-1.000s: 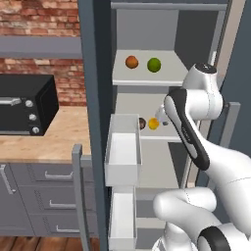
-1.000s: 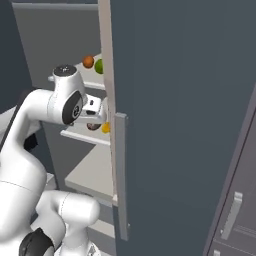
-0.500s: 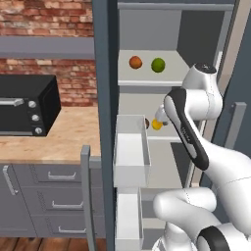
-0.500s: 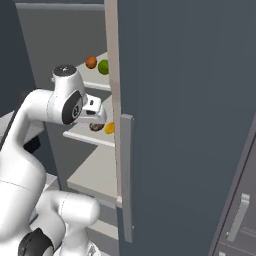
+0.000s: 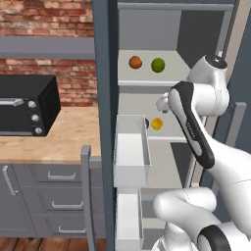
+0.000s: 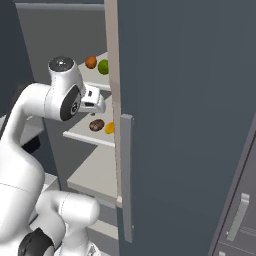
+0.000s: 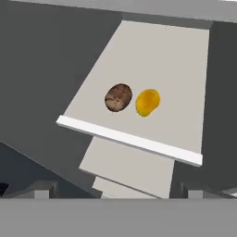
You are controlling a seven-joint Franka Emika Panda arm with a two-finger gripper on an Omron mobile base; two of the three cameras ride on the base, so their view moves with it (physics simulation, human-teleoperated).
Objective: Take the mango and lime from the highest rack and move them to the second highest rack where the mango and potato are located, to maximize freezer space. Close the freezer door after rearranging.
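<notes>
The base is still, so the freezer interior is staying in place in both base views; the fruit is not moving. The hand (image 6: 99, 101) is hovering at the level of the second highest rack (image 5: 169, 138), so the mango (image 5: 135, 62) and lime (image 5: 158, 65) are lying above and left of it on the highest rack (image 5: 147, 82). Both are looking small, round and smooth. Its fingers are spread.

Black toaster oven (image 5: 27, 104) on wooden counter (image 5: 54, 135) — brick wall (image 5: 46, 19) behind, grey drawers (image 5: 46, 206) below.
</notes>
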